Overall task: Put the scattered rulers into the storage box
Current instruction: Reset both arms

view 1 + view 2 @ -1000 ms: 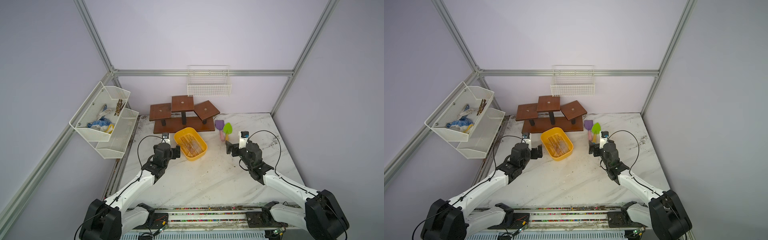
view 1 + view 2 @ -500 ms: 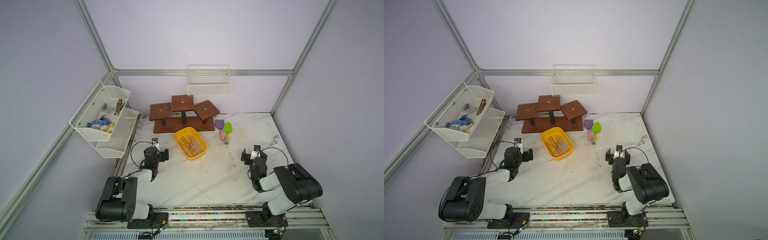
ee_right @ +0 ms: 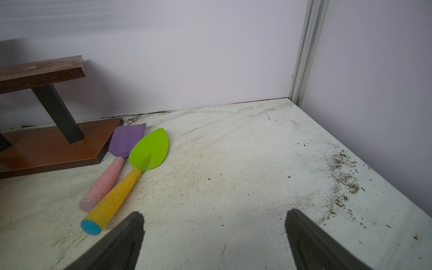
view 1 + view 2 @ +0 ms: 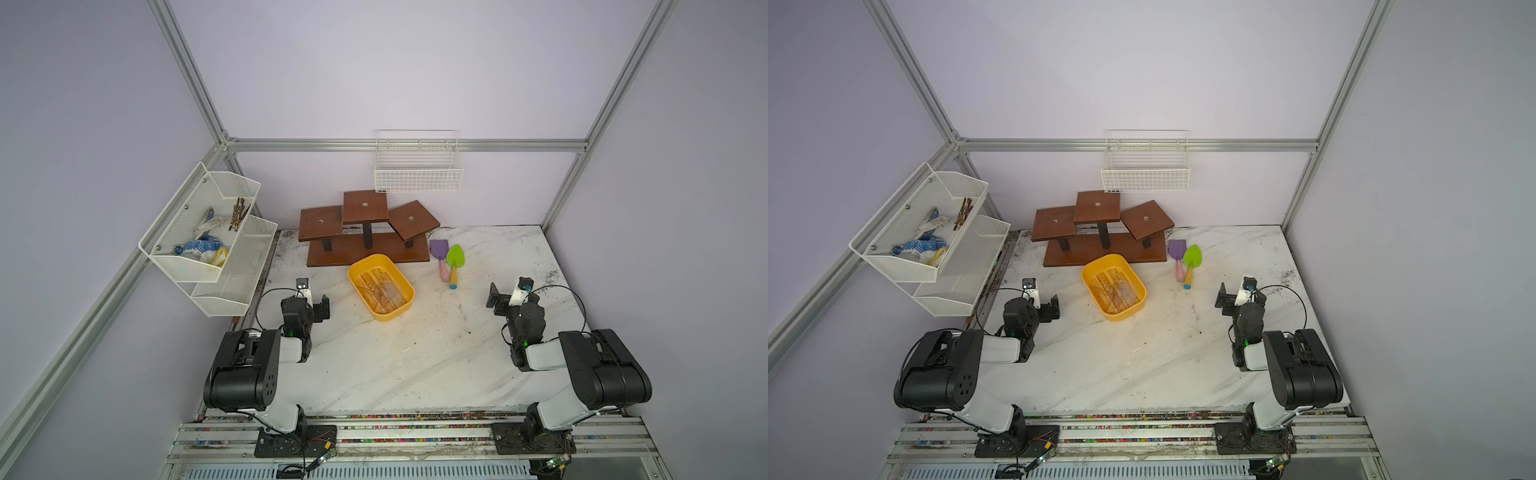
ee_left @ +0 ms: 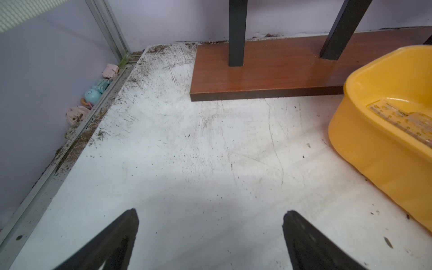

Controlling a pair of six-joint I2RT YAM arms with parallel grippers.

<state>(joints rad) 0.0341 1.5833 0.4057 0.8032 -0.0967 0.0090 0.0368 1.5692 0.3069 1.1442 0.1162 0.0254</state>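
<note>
**Desk:** What are you seeing nearest the bases?

**Operator:** I'm looking at both arms folded low. The left gripper (image 5: 210, 217) is standing wide with nothing between its fingers. The right gripper (image 3: 214, 217) is gaping just as wide and is also empty.

**Desk:** And out on the table (image 4: 415, 357)?

**Operator:** I'm scanning the bare marble in both top views and finding no loose ruler there, only specks of dirt. The rulers (image 4: 383, 291) are lying flat in a pile inside the storage box (image 4: 390, 316).

**Desk:** Which way is that from the grippers?

**Operator:** The box is sitting to the right of the left gripper and a little farther out, toward the table's middle. I'm judging the left arm to be the nearer one, with the right well apart. The box's long axis is running diagonally, from far-left to near-right, and the long rulers are lying along it.

**Desk:** And beyond that?

**Operator:** The purple shovel (image 3: 127, 139) and green shovel (image 3: 149, 149) are lying side by side next to the wooden stand (image 4: 365, 249), ahead of the right gripper. I'm leaving those alone, and I'm judging the task to be done.
</note>
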